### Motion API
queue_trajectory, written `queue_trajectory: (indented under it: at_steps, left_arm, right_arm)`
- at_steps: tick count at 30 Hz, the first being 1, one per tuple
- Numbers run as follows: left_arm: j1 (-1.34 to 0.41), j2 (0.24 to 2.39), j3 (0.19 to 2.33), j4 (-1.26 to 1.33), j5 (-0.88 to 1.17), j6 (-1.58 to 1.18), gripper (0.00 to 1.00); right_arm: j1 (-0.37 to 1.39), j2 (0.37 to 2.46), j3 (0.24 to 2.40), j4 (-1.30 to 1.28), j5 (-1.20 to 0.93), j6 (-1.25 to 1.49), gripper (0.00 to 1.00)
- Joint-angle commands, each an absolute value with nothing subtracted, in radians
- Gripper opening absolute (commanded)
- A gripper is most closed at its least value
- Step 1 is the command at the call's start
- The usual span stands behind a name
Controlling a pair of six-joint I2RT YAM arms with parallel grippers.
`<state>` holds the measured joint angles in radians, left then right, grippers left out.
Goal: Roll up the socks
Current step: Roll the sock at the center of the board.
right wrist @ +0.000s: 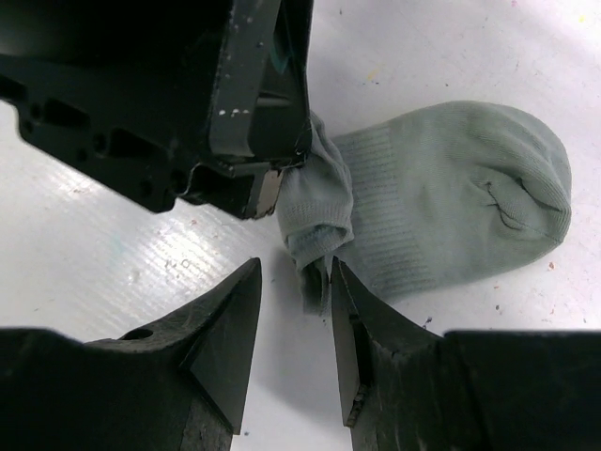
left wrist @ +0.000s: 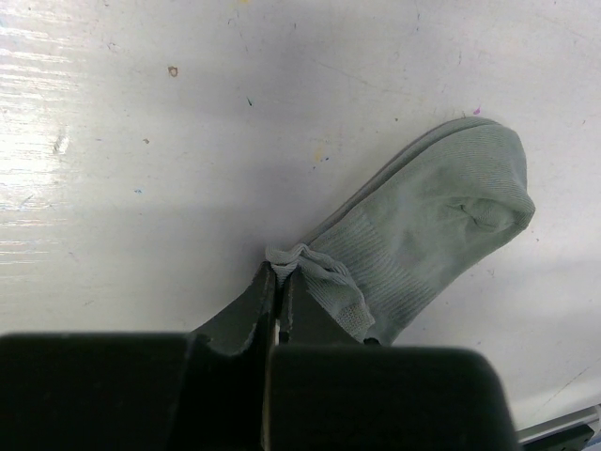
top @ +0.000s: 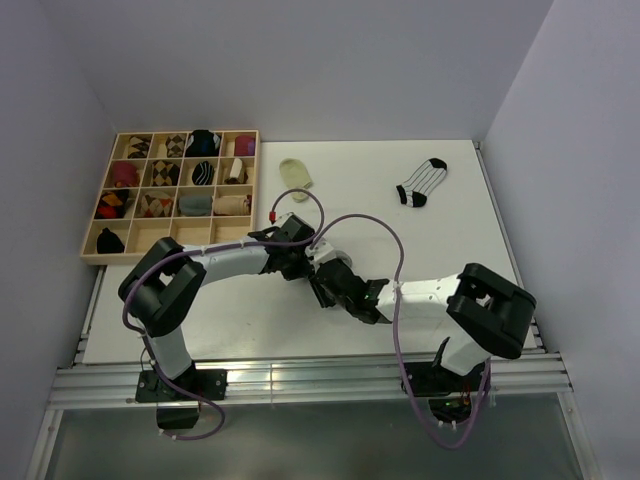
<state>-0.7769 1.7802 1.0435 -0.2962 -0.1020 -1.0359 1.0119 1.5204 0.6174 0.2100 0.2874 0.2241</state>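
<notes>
White arms (top: 230,262) with black joints (top: 165,290) and jaws trail looping purple cables (top: 400,262).

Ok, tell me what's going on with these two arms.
Both arms are on one grey-green sock. The left gripper is shut on its cuff edge. The right gripper is open, with its fingers either side of the bunched cuff. The sock lies mostly flat, not yet rolled. A pale sock and a striped sock lie farther back, and a wooden tray holds sock bundles.
</notes>
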Motion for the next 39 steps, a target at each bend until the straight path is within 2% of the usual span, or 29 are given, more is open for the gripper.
queue_trajectory:
  at_steps: [1,19,22,23,26,27,31,33,34,36,37,39]
  left_arm:
    - [-0.779,1.784,1.049,-0.324,-0.11,-1.012,0.0]
    - [-0.779,1.764,1.02,-0.299,-0.104,-1.038,0.0]
    - [-0.779,1.755,1.012,-0.295,-0.107,-1.046,0.0]
    - [-0.779,1.752,1.011,-0.291,-0.11,-1.049,0.0]
    - [-0.779,1.726,0.996,-0.281,-0.123,-1.06,0.02]
    - [-0.779,1.715,0.985,-0.276,-0.127,-1.065,0.03]
    - [-0.778,1.632,0.945,-0.249,-0.161,-1.092,0.13]
    - [-0.778,1.602,0.925,-0.241,-0.185,-1.111,0.23]
    - [-0.778,1.571,0.92,-0.241,-0.193,-1.118,0.32]
    - [-0.776,1.543,0.902,-0.232,-0.206,-1.132,0.38]
    - [-0.776,1.517,0.897,-0.23,-0.212,-1.137,0.47]
    - [-0.776,1.497,0.885,-0.222,-0.21,-1.143,0.53]
  right_arm:
    - [1.022,1.542,0.655,0.264,0.344,0.207,0.43]
    - [1.025,1.626,0.701,0.259,0.374,0.225,0.42]
    - [1.025,1.644,0.712,0.25,0.373,0.238,0.3]
    - [1.023,1.649,0.715,0.239,0.373,0.245,0.17]
    - [1.009,1.644,0.724,0.212,0.342,0.268,0.0]
    - [0.993,1.641,0.724,0.206,0.322,0.275,0.0]
    - [0.915,1.599,0.689,0.212,0.143,0.313,0.0]
    - [0.868,1.568,0.667,0.222,0.046,0.327,0.0]
    - [0.821,1.557,0.663,0.236,-0.059,0.342,0.0]
    - [0.775,1.557,0.655,0.244,-0.159,0.354,0.0]
    - [0.737,1.562,0.655,0.264,-0.242,0.371,0.0]
    - [0.703,1.574,0.649,0.285,-0.331,0.391,0.0]
